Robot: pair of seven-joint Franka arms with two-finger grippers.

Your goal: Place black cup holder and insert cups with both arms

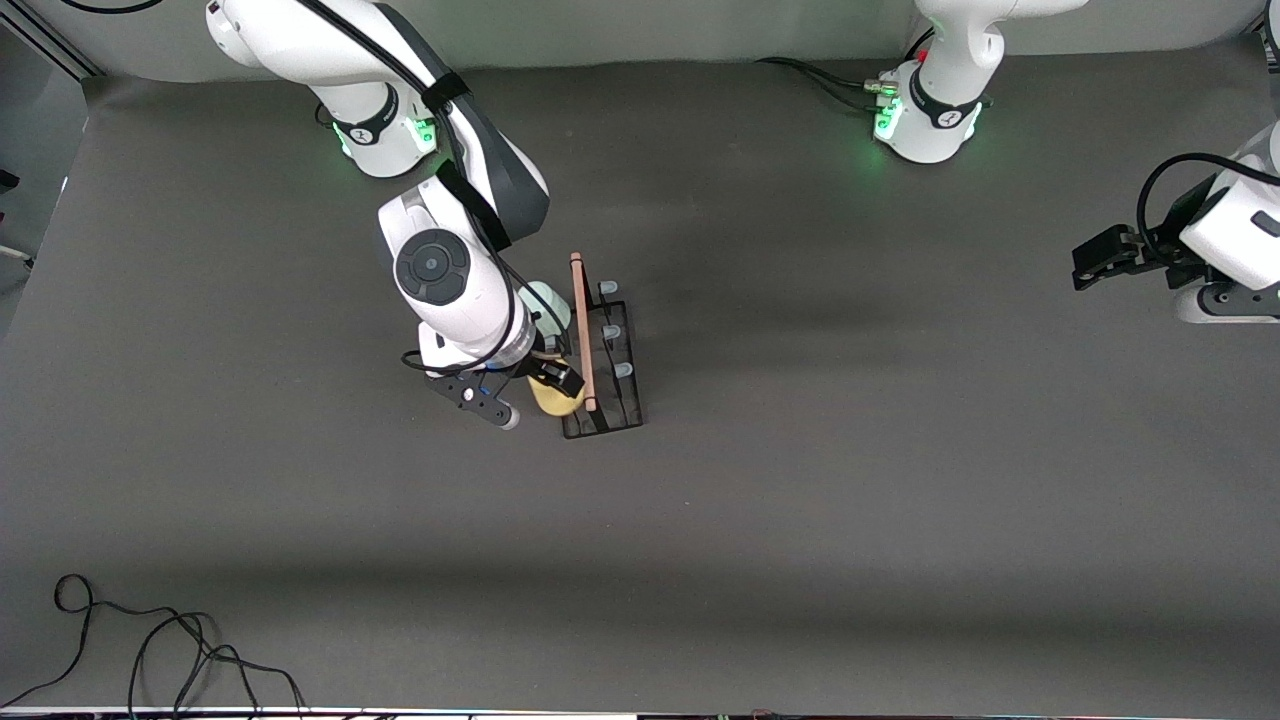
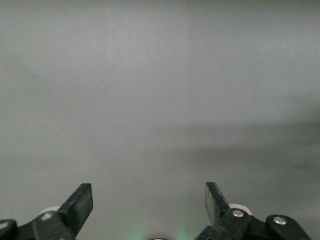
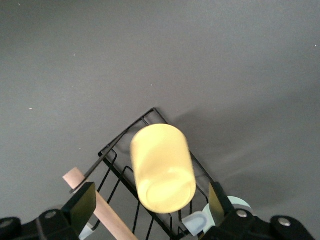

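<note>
The black cup holder (image 1: 612,372) (image 3: 117,150) stands mid-table with its wooden rod handle (image 1: 581,330) (image 3: 107,212) on top. My right gripper (image 1: 556,380) (image 3: 150,200) hangs over the holder's end nearer the front camera, open. The yellow cup (image 1: 553,400) (image 3: 162,167) sits bottom-up between the fingers with a gap on each side, on the side of the holder toward the right arm. A pale green cup (image 1: 547,300) (image 3: 242,206) shows on the same side, partly hidden by the arm. My left gripper (image 1: 1088,262) (image 2: 149,197) waits open and empty at the left arm's end of the table.
Pale-tipped pegs (image 1: 607,331) stand bare on the side of the holder toward the left arm. A black cable (image 1: 150,640) lies on the mat near the front edge at the right arm's end. Grey mat surrounds the holder.
</note>
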